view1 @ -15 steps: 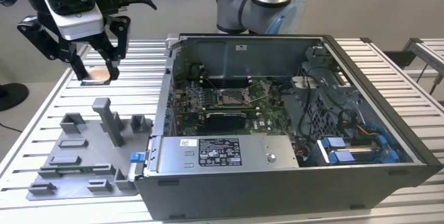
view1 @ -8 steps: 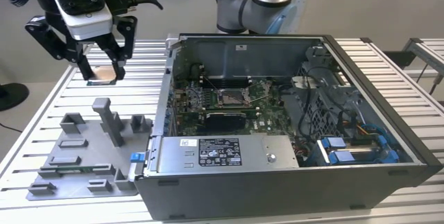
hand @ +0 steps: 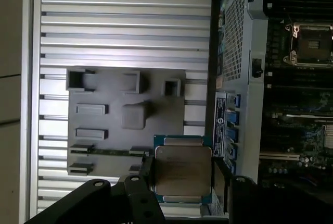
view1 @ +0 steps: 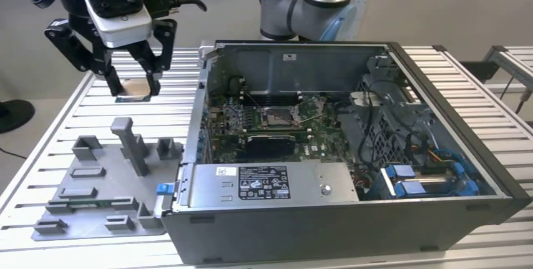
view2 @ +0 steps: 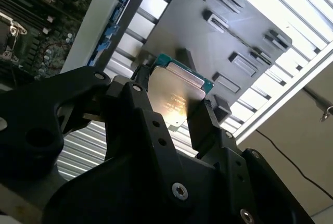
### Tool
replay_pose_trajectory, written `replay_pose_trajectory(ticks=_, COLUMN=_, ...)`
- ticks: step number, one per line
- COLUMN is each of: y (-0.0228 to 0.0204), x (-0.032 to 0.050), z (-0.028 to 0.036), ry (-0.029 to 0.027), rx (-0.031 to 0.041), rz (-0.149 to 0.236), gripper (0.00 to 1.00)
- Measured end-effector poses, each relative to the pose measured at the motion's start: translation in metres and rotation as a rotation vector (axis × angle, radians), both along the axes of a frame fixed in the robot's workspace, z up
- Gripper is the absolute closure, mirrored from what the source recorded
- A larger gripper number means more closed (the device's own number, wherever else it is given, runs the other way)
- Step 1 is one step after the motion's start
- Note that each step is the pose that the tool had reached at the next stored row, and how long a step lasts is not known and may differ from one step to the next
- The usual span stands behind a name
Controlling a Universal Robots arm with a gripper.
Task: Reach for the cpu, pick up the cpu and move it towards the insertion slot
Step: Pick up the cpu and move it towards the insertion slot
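My gripper (view1: 133, 87) hangs above the slatted table at the exterior view's left, beside the open computer case. It is shut on the cpu (view1: 134, 85), a thin square chip held flat between the two black fingers. In both wrist views the cpu (view2: 174, 91) (hand: 182, 169) shows its pale metal face with a green rim, a finger pressing on each side. The insertion slot (view1: 279, 117) is a silver-framed socket on the green board inside the case, off to the exterior view's right of the gripper. It also appears in the first wrist view (hand: 312, 41).
A grey fixture plate (view1: 108, 185) with upright blocks lies on the table near the front, below the gripper. The case wall (view1: 202, 94) rises between the gripper and the board. A silver power supply (view1: 266, 185) and cables fill the case's front and right.
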State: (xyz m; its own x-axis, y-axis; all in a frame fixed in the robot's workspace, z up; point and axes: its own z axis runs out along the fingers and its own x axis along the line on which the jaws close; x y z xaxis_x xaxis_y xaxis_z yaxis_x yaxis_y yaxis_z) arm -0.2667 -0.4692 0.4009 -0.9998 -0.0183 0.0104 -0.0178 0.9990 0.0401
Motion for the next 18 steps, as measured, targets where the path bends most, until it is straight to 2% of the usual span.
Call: replay_pose_trajectory(ticks=18, y=0.0000, x=0.0500, z=0.0000, ry=0.0001, rx=0.0000, rz=0.000, gripper=1.00)
